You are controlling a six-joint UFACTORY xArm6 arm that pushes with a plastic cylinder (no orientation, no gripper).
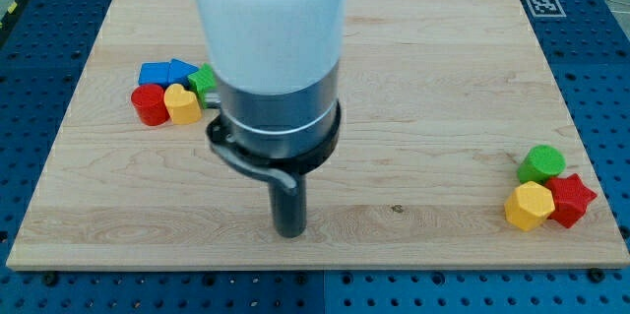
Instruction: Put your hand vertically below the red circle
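The red circle (150, 104) lies at the view's left, in a cluster with a yellow block (182, 104), a blue block (155, 73), a second blue block (181, 70) and a green block (204, 82) partly hidden by the arm. My tip (289, 232) rests on the board near the bottom middle, well to the right of and below the red circle, touching no block.
A green circle (541, 163), a red star (572, 199) and a yellow hexagon (530, 206) sit together at the view's right bottom. The wooden board (423, 78) lies on a blue perforated table. A marker tag (544, 5) is at the top right.
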